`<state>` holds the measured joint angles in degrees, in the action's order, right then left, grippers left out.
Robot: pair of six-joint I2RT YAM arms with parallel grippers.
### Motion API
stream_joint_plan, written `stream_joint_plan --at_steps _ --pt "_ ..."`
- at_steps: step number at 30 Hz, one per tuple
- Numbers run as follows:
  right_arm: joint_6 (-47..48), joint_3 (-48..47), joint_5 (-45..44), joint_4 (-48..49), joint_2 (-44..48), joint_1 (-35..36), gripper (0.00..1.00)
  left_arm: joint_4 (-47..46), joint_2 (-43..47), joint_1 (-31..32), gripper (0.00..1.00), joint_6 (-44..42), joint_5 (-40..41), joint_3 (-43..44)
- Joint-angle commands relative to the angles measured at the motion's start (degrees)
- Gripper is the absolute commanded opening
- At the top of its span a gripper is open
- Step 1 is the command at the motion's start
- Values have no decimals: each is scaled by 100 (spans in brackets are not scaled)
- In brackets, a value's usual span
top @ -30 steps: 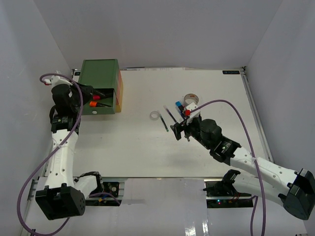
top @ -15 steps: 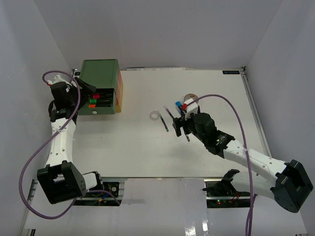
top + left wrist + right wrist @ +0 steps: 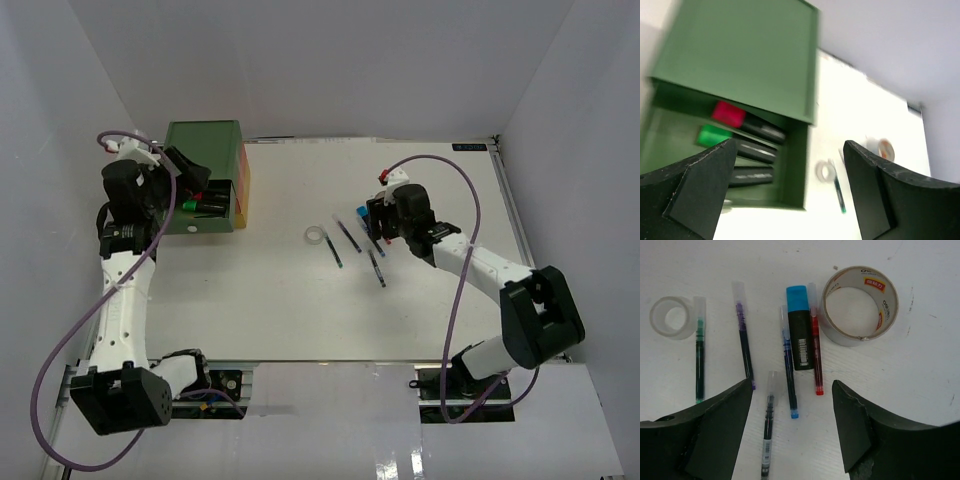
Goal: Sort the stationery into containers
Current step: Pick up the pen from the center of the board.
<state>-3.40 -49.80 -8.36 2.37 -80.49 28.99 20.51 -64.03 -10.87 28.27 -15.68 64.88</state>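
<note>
The green top drawer (image 3: 796, 170) of the chest (image 3: 205, 150) stands pulled out. In it lie a pink-capped marker (image 3: 729, 114), a green-capped marker (image 3: 714, 136) and a third dark marker (image 3: 752, 176). My left gripper (image 3: 790, 195) hangs open and empty above the drawer's front (image 3: 188, 185). My right gripper (image 3: 792, 430) is open over the loose stationery. Below it lie a blue-capped marker (image 3: 799, 340), a grey tape roll (image 3: 860, 305), a clear tape ring (image 3: 670, 317) and several thin pens (image 3: 788, 365). It touches none of them.
The orange side (image 3: 245, 175) of the chest's middle level shows under the green top. The clear tape ring (image 3: 317, 235) and pens (image 3: 377, 268) lie mid-table. White walls close in left, right and behind.
My left gripper has opened, left a marker in the green drawer, and stayed above it. My right arm has swung toward the far side, over the pens and tape roll.
</note>
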Motion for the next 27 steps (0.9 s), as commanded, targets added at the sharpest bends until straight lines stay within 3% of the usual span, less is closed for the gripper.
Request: stream_joint_plan --at_steps 1,3,6,8,27 --pt "260 -451 133 -44 -510 -52 70 41 338 725 98 -838 -322 7" --pt "314 -697 107 -52 -931 -87 66 -152 417 1358 98 -1068 -321 -247" --pt "603 -961 28 -44 -1398 -131 53 -583 619 1702 98 -1262 -532 -765" --pt "647 -1049 1 -44 -1679 -148 50 -819 742 1816 98 -1402 -602 -1072" --pt "858 -1550 106 -35 -2797 -201 37 -1251 892 1896 98 -1272 -928 -1575"
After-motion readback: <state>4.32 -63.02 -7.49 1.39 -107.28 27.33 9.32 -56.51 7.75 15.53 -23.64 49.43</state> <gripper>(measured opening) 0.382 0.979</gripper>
